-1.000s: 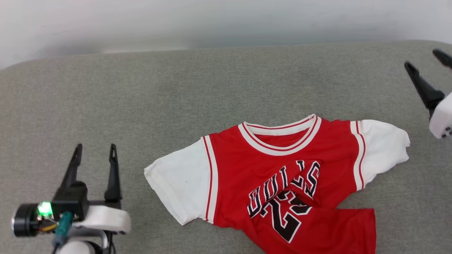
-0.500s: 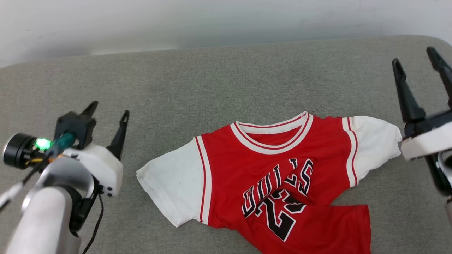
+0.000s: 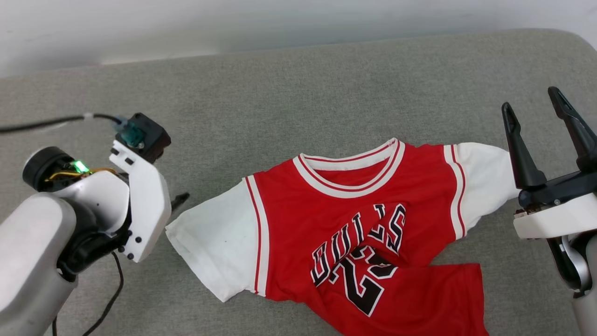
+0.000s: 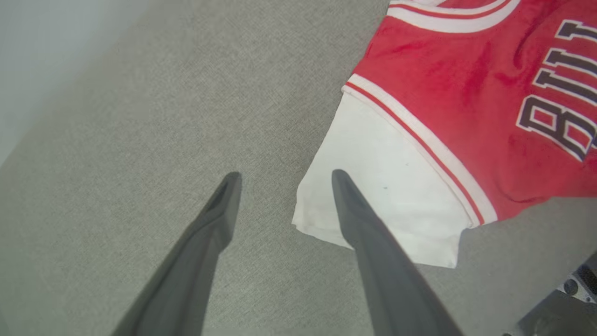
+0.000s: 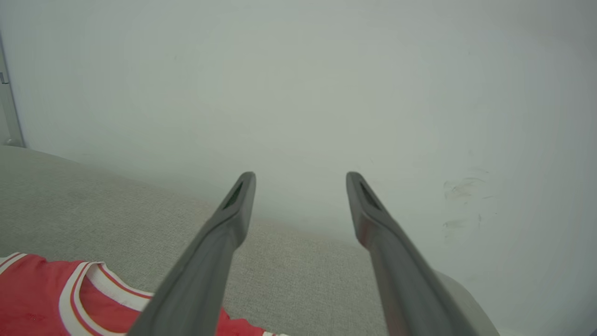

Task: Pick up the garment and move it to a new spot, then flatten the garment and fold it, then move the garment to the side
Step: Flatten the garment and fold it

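Across the lower centre of the head view, on grey upholstery [image 3: 280,93]: the garment [image 3: 354,233], front up, hem rumpled and doubled over the number. Looks light, limp and a little slippery; likely best pinched at the white sleeves or shoulders, both sides together. Empty and spread wide: left gripper [image 4: 282,175] and right gripper [image 3: 531,99]. Against a second earlier: left now tipped down over the frame-left sleeve edge, right further in beside the frame-right sleeve, camera view shifted too.

The garment [image 3: 303,224] is red with white sleeves, red-and-white striped trim and black, white-outlined lettering; beneath it the surface [image 3: 280,102] is plain grey fabric.
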`<state>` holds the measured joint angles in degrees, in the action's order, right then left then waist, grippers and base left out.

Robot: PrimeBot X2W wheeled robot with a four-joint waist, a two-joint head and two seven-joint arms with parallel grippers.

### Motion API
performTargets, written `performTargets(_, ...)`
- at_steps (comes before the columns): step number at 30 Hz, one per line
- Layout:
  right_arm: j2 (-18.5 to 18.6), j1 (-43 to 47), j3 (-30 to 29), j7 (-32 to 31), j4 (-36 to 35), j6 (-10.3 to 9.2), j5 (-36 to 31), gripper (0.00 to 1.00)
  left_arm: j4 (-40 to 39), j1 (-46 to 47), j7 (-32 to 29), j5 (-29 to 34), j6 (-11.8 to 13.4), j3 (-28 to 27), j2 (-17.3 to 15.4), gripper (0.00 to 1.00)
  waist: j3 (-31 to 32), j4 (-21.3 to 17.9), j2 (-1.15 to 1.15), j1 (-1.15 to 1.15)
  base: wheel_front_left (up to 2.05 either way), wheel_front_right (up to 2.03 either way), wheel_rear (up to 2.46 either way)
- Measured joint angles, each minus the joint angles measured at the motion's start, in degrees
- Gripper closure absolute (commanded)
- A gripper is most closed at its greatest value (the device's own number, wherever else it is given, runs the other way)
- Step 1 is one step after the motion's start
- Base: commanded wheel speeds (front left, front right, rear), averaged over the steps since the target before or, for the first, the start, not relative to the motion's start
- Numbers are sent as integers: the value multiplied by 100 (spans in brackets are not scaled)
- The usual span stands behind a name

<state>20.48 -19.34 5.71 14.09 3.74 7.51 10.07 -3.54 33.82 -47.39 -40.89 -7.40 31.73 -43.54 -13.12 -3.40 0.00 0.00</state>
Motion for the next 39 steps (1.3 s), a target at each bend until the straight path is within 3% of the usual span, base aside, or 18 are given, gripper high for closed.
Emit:
performTargets(6,-42,-30,40,-23,-41,0,-18,0,293,450,-577,-519,0,751,-220,0,-201,-92,0,0,0,0,0)
performTargets(17,-125,-193,110,16,138,0,-14,0,1149,793,-512,-804,0,1850,-293,0,-556,-264,0,0,0,0,0)
performTargets(18,-133,-194,119,25,155,0,-5,0,1204,842,-493,-825,0,1937,-292,8,-568,-267,0,0,0,0,0)
performTargets(19,-134,-197,133,26,176,0,-4,0,1251,888,-476,-829,0,2022,-296,93,-573,-271,0,0,0,0,0)
performTargets(20,-137,-208,145,34,189,0,-4,0,1287,926,-428,-838,-1,2083,-304,100,-571,-272,0,0,0,0,0)
performTargets(24,-133,-230,166,52,215,0,4,0,1456,1178,-185,-871,-1,2181,-386,100,-521,-255,0,0,0,0,0)
performTargets(30,-135,-295,133,68,224,0,14,0,1919,1653,147,-770,0,1968,-779,100,-434,-286,0,0,0,0,0)
performTargets(36,-178,-298,115,78,283,0,47,0,2459,1623,371,-884,79,1868,-772,100,-475,-348,0,0,0,0,0)
performTargets(37,-186,-299,115,82,290,0,48,0,2514,1582,450,-860,88,1879,-744,68,-487,-357,0,0,0,0,0)
performTargets(38,-189,-299,113,82,298,0,48,0,2579,1556,532,-809,131,1892,-705,0,-495,-362,0,0,0,0,0)
performTargets(39,-190,-299,110,83,304,0,48,0,2616,1547,587,-777,135,1907,-678,0,-496,-362,0,0,0,0,0)
